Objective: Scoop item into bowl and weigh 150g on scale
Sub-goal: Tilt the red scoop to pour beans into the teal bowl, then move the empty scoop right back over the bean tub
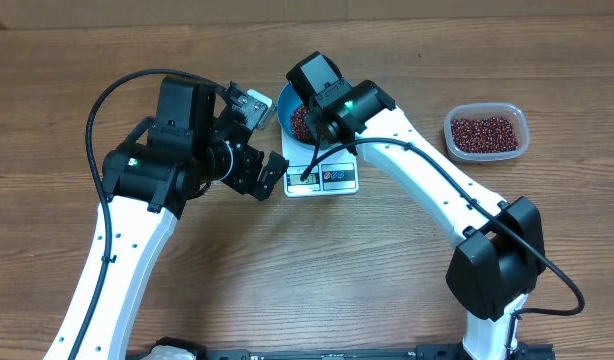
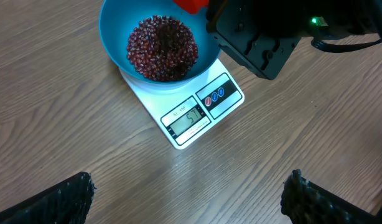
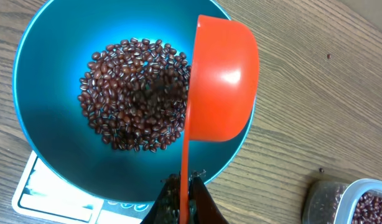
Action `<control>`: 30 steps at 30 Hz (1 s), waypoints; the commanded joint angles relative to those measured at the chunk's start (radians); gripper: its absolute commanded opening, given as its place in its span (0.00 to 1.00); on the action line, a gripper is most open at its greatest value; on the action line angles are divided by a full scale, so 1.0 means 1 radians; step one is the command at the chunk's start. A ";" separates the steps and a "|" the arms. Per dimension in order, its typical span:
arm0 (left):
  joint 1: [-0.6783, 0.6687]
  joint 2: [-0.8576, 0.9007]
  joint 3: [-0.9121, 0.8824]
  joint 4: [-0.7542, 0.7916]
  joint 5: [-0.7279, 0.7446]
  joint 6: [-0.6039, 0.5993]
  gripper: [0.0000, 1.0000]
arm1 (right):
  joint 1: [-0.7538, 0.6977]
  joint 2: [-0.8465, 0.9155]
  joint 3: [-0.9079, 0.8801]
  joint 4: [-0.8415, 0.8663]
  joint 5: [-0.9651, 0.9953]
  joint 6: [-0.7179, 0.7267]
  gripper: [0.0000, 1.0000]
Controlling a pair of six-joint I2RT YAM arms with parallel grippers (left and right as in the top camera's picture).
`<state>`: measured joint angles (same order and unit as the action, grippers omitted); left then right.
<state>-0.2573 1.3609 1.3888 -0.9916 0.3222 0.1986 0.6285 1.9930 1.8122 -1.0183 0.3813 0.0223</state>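
The blue bowl (image 3: 48, 124) stands on the white scale (image 2: 197, 118), whose display is lit. A heap of dark red-brown beans (image 3: 129, 99) lies in the bowl's bottom. My right gripper (image 3: 185, 186) is shut on the thin handle of the red-orange scoop (image 3: 222, 81). The scoop is turned on its side over the bowl's right half, and its inside is hidden. My left gripper (image 2: 188, 196) is wide open over bare wood, just left of the scale, with nothing between its fingers. From overhead the right wrist covers most of the bowl (image 1: 285, 105).
A clear plastic tub (image 1: 485, 132) of the same beans sits at the far right of the table. A few stray beans lie on the wood near it. The left arm (image 1: 167, 150) crowds the scale's left side.
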 commanded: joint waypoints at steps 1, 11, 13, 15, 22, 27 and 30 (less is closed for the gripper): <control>0.002 0.007 0.014 0.001 0.008 0.015 0.99 | -0.010 -0.016 0.035 0.003 -0.029 -0.004 0.04; 0.002 0.007 0.014 0.001 0.008 0.015 1.00 | -0.132 -0.127 0.035 0.003 -0.315 -0.005 0.04; 0.002 0.007 0.014 0.001 0.007 0.015 0.99 | -0.175 -0.152 0.035 0.000 -0.393 -0.005 0.04; 0.002 0.007 0.014 0.001 0.008 0.015 1.00 | -0.226 -0.177 0.035 -0.006 -0.470 -0.005 0.04; 0.002 0.007 0.014 0.001 0.007 0.015 1.00 | -0.440 -0.257 0.035 -0.069 -0.604 -0.023 0.04; 0.002 0.007 0.014 0.001 0.007 0.015 1.00 | -0.589 -0.282 0.035 -0.138 -0.603 -0.052 0.04; 0.002 0.007 0.014 0.001 0.007 0.015 0.99 | -0.672 -0.282 0.035 -0.180 -0.600 -0.072 0.04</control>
<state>-0.2573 1.3609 1.3888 -0.9916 0.3222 0.1986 0.0109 1.7416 1.8179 -1.1824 -0.2024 -0.0143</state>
